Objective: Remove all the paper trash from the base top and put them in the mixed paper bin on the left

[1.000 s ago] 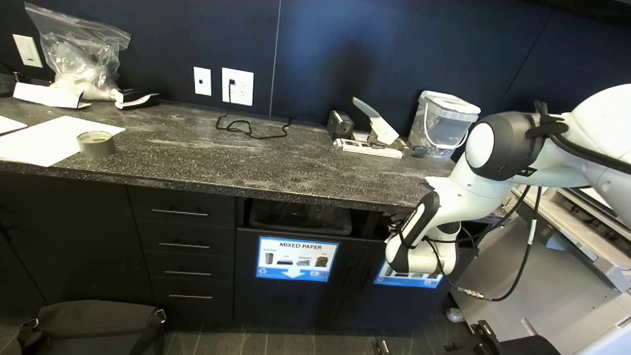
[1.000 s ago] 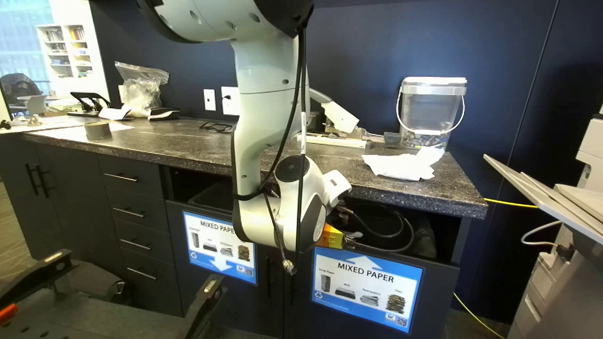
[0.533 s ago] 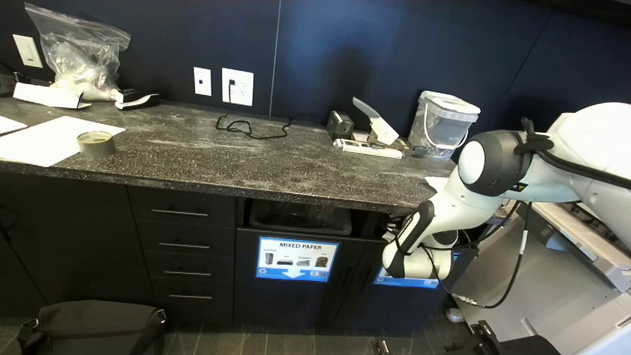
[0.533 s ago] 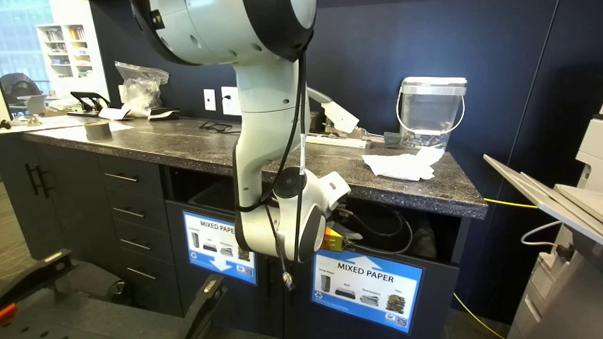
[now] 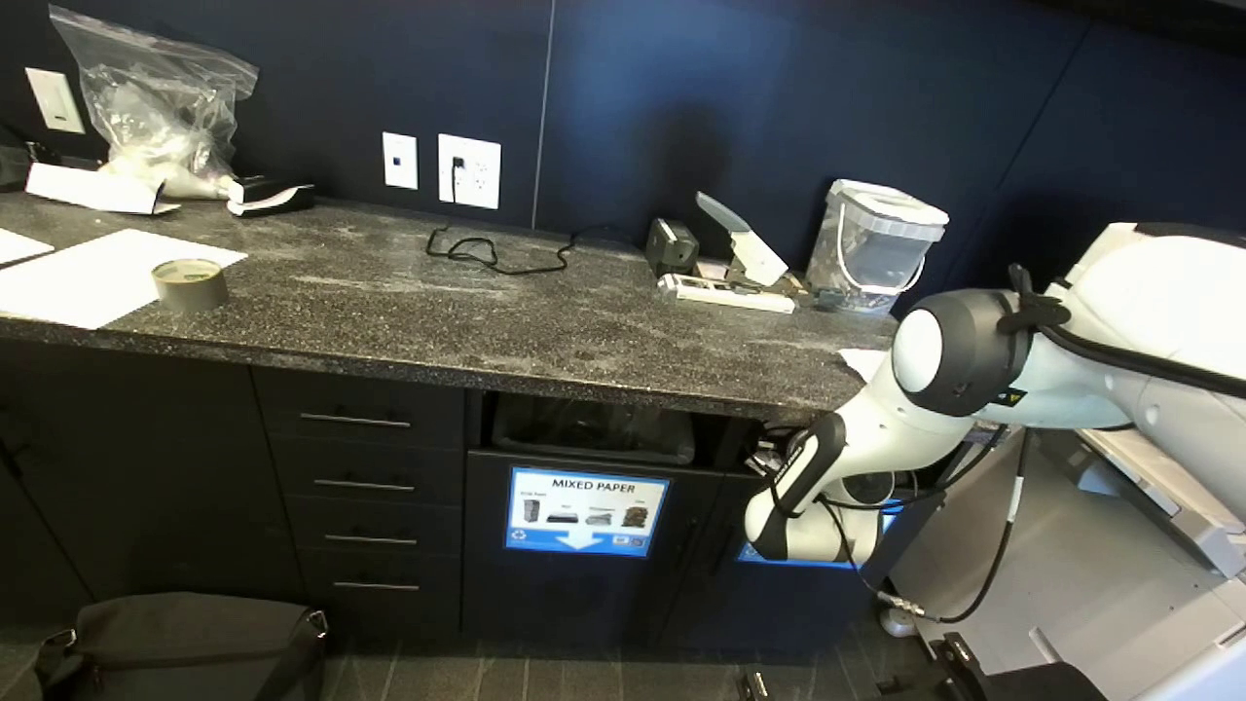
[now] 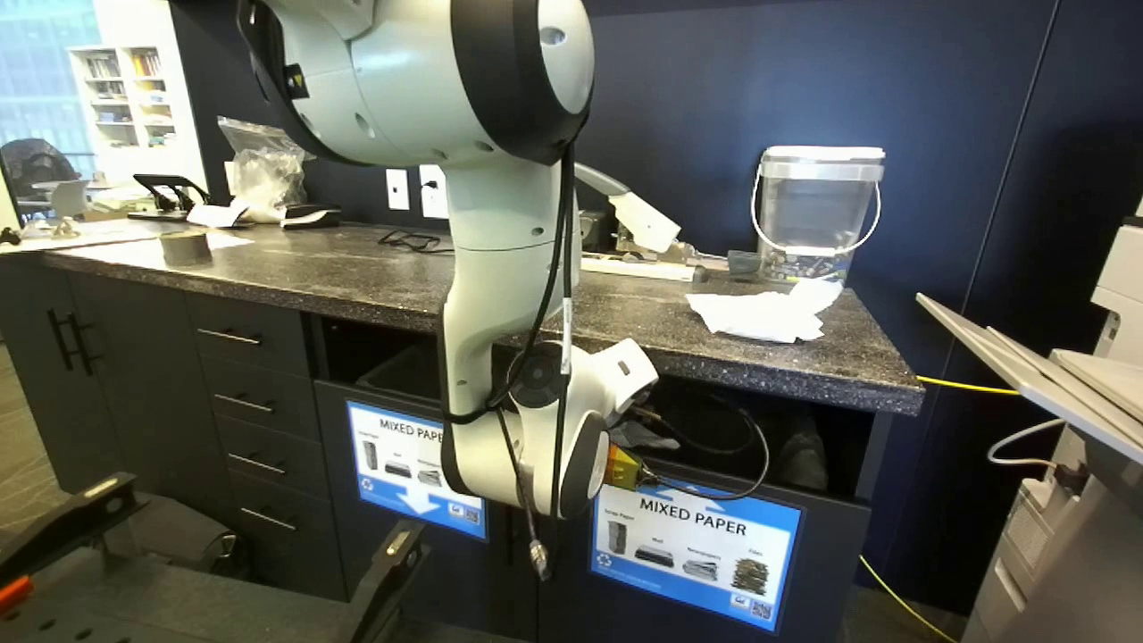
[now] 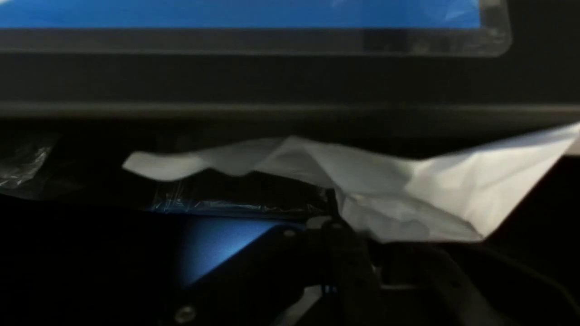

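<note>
the paper scrap [image 7: 376,181] is the load; its release is judged to be the step in hand. procedure: before parting the claw [image 7: 351,228], carry every loose fold past the upper edge of the up-arrow sign [image 6: 696,554], so that no corner catches on the compartment edge [image 7: 181,107]. lower the claw, release, then withdraw straight back. thin creased paper is likely to cling or drift, so allow it to drop free before moving off. guide the dark cable [image 6: 767,446], which loops above the up-arrow sign, clear of the same edge. caution: the task specifies the left. the bin [image 5: 681,438] to the left of the up-arrow sign, over the down-arrow sign [image 5: 587,511], appears to be the intended one; verify the target before release.

position: the paper scrap lies at the tip of the claw, on the side toward the up-arrow sign in the wrist view, and spreads to both sides of the tip. the claw appears clamped on it, though shadow obscures the contact. the depth of both behind the up-arrow sign cannot be told.

farther out, crumpled paper [image 6: 759,314] rests on the worktop [image 5: 545,336], above the up-arrow sign; the task is judged incomplete.
</note>
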Robot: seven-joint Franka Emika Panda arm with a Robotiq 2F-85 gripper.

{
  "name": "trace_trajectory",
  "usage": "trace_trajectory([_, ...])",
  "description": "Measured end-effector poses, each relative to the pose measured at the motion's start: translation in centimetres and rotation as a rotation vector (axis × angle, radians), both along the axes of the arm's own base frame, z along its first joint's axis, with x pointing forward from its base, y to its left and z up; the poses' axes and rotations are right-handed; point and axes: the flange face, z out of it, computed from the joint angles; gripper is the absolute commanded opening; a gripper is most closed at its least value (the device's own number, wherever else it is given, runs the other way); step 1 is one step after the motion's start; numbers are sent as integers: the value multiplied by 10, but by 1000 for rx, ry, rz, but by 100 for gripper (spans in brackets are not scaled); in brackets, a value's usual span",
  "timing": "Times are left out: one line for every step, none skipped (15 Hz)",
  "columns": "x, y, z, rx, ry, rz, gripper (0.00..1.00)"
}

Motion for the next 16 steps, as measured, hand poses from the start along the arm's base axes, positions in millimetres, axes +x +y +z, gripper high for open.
trace_trajectory([-1, 2, -7, 11, 7, -3, 14])
trace_trajectory([-1, 5, -11, 21, 11, -4, 13])
trace_trajectory([0, 8, -11, 31, 10, -7, 14])
trace_trajectory([0, 9, -11, 39, 9, -10, 12])
trace_trajectory([1, 10, -11, 45, 8, -12, 13])
trace_trajectory([1, 10, -11, 48, 7, -14, 12])
trace_trajectory([1, 10, -11, 49, 6, -16, 13])
trace_trajectory([1, 10, -11, 50, 6, -19, 13])
trace_trajectory([1, 11, -11, 52, 6, -22, 12])
trace_trajectory([1, 11, -11, 53, 5, -25, 37])
trace_trajectory([1, 11, -11, 56, 6, -30, 37])
trace_trajectory([2, 11, -11, 58, 6, -33, 41])
trace_trajectory([2, 11, -12, 59, 7, -36, 50])
trace_trajectory([2, 10, -12, 59, 8, -39, 57])
trace_trajectory([2, 10, -12, 61, 10, -44, 64])
trace_trajectory([2, 10, -12, 62, 12, -50, 73])
